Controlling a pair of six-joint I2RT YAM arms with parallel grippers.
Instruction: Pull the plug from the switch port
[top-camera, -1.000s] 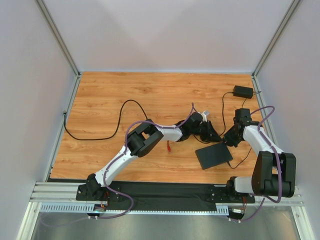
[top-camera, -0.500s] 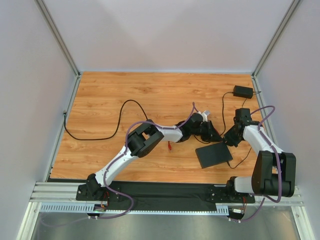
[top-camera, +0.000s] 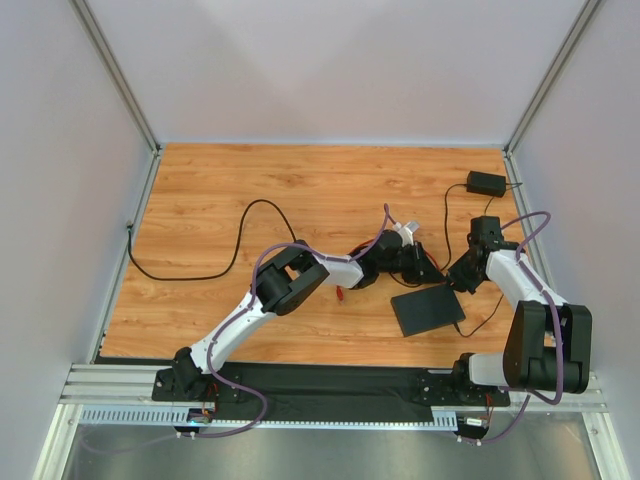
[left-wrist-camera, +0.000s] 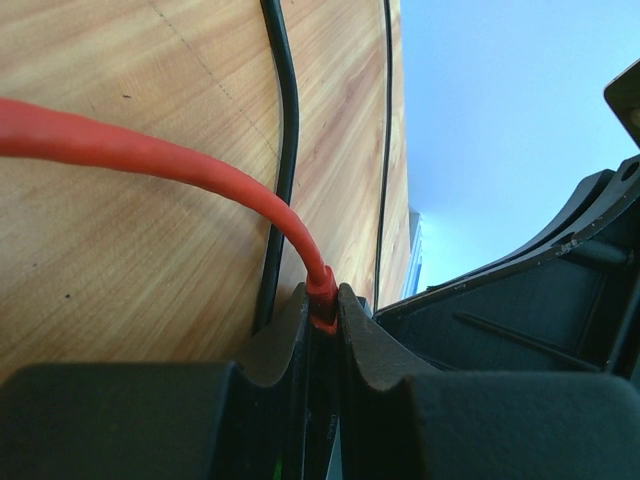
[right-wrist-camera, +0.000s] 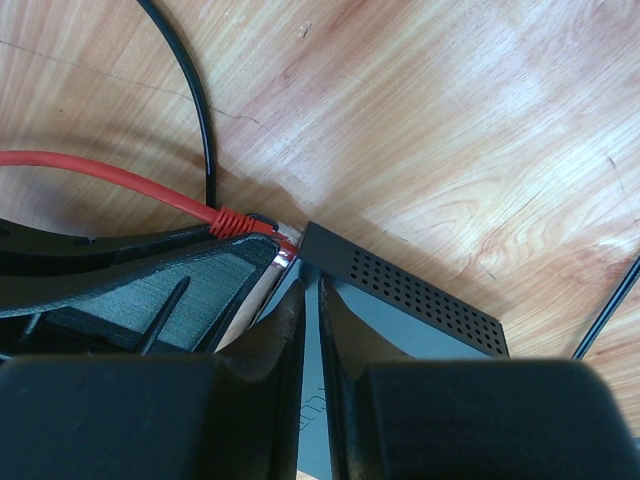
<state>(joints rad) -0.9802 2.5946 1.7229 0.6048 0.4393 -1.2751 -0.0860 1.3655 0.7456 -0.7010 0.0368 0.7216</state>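
Note:
The thin black switch box (top-camera: 428, 312) lies flat on the wood table; its perforated edge (right-wrist-camera: 420, 290) shows in the right wrist view. The red plug (right-wrist-camera: 240, 222) sits at the box's corner, and its port is hidden. My left gripper (top-camera: 432, 274) is shut on the red plug (left-wrist-camera: 322, 298), with the red cable (left-wrist-camera: 150, 150) running off to the left. My right gripper (top-camera: 456, 283) has its jaws almost together (right-wrist-camera: 311, 295), tips down over the box's top face near that corner. It holds nothing.
A small black adapter brick (top-camera: 486, 183) lies at the far right, with a thin black lead (top-camera: 447, 215) running toward the box. A black cable (top-camera: 240, 235) loops across the left of the table. Grey walls stand on three sides.
The left wrist has shifted very slightly toward the near side with the plug held. The box and the right arm stay as they were.

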